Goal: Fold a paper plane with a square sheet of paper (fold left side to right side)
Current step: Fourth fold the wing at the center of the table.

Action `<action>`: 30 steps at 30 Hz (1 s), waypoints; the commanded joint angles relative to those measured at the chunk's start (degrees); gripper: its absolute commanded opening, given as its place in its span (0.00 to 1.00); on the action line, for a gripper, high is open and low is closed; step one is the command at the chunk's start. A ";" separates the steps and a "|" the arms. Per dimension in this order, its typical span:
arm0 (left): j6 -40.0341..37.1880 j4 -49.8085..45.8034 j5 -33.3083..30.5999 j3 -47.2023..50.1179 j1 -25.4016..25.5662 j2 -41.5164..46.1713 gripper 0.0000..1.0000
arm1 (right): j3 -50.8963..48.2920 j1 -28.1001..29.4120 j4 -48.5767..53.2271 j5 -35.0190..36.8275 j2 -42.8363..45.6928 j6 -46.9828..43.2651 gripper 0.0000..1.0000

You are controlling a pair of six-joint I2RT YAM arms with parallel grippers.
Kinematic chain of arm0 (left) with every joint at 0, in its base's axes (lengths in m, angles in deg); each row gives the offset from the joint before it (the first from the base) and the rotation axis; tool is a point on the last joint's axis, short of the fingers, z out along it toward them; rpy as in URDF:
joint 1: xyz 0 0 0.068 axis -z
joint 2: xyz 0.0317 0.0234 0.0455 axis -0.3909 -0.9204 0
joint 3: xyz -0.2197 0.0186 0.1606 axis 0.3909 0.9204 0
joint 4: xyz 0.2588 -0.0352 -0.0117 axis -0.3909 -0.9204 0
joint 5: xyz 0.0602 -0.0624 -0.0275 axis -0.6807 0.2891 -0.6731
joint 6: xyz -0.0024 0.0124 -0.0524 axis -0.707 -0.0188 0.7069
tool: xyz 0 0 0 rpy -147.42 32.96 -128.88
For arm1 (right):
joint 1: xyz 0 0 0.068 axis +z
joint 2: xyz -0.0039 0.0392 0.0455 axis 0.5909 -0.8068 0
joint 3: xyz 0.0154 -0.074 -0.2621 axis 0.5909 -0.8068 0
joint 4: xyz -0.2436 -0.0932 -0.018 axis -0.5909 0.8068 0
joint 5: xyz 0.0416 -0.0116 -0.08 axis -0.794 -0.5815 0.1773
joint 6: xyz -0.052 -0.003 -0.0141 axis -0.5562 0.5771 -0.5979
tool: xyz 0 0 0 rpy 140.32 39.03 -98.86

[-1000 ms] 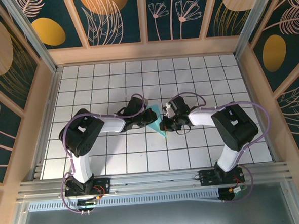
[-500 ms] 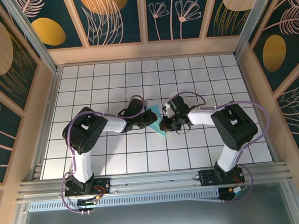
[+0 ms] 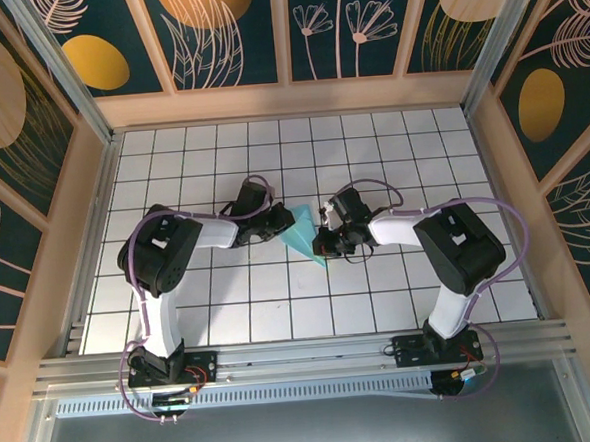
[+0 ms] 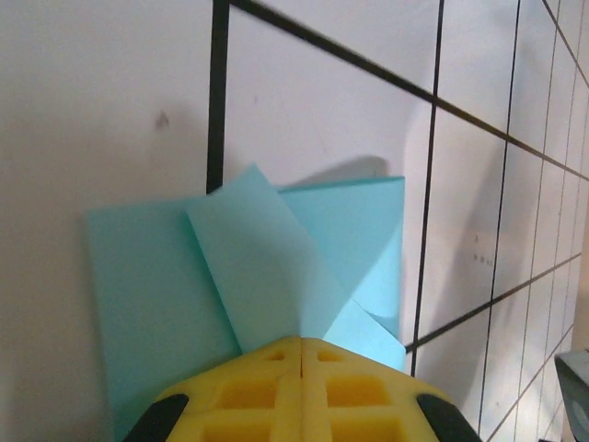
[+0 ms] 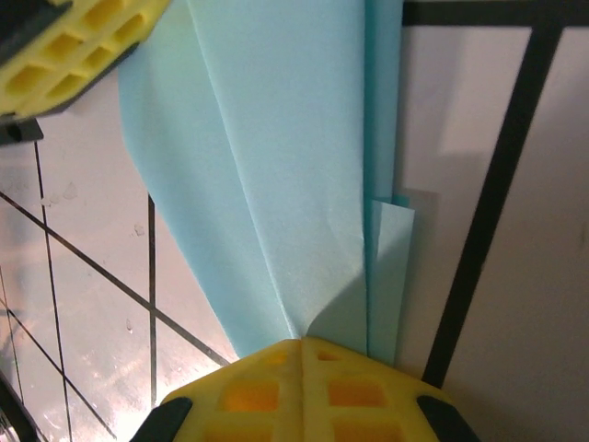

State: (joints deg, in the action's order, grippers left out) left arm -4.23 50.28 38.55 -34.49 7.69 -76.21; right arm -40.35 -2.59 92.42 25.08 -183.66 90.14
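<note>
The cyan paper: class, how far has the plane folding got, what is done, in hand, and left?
Done: the cyan paper is already folded into a tapered shape with overlapping flaps. In hand: the left gripper and right gripper are both shut on it, from opposite sides. Left: no slim winged dart yet, so more folds likely remain.

Paper plane (image 5: pixel 276 184) tip beneath right pincer (image 5: pixel 301 346)

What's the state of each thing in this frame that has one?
cyan paper: partly folded into a pointed shape, flaps overlapping.
left tool: shut, tips at the paper's edge; whether it grips is unclear.
right tool: shut, apparently pinching the paper's narrow end.
</note>
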 commanded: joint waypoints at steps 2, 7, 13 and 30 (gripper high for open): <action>-4.94 -5.76 -5.93 -3.61 -3.74 -3.52 0.06 | -3.10 0.71 9.69 9.25 -4.75 -1.23 0.00; -5.92 -6.57 -6.37 -5.29 -5.84 -4.87 0.06 | -3.28 0.78 9.53 9.05 -4.62 -1.14 0.00; -8.18 -9.52 -6.61 -8.70 -7.55 -5.67 0.06 | -3.54 0.78 8.88 8.46 -4.71 -0.82 0.00; -9.88 -1.93 -0.93 3.49 1.21 11.75 0.04 | -3.32 0.51 6.47 7.03 -3.07 -0.18 0.00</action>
State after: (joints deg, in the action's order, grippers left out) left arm -14.70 45.38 33.55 -32.15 5.28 -63.71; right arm -40.31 -2.20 90.26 26.02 -183.96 90.22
